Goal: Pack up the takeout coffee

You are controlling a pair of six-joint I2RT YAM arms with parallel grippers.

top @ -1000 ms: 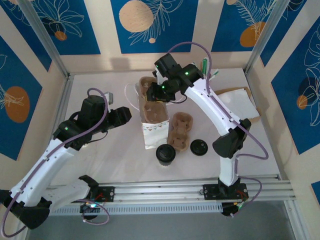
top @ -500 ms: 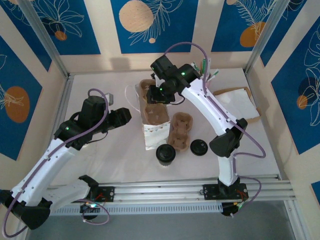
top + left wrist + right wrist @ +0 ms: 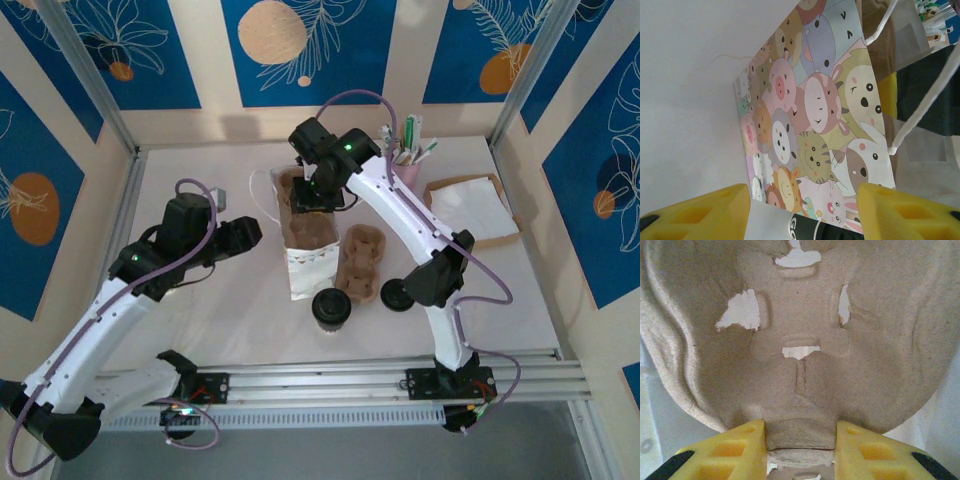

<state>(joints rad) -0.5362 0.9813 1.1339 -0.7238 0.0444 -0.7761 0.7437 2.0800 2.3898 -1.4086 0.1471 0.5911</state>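
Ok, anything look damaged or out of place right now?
The cardboard carrier in the right gripper has ragged holes through its middle, possibly torn. The lidded coffee stands upright, nothing spilled.

From where I stand, the white table (image 3: 240,315) has a paper bag (image 3: 303,272) at its middle and a pulp cup carrier (image 3: 360,262) just right of it. The takeout coffee (image 3: 331,307) and a loose black lid (image 3: 398,294) sit toward the near edge. A brown tray (image 3: 470,210) holding white paper lies by the right edge.
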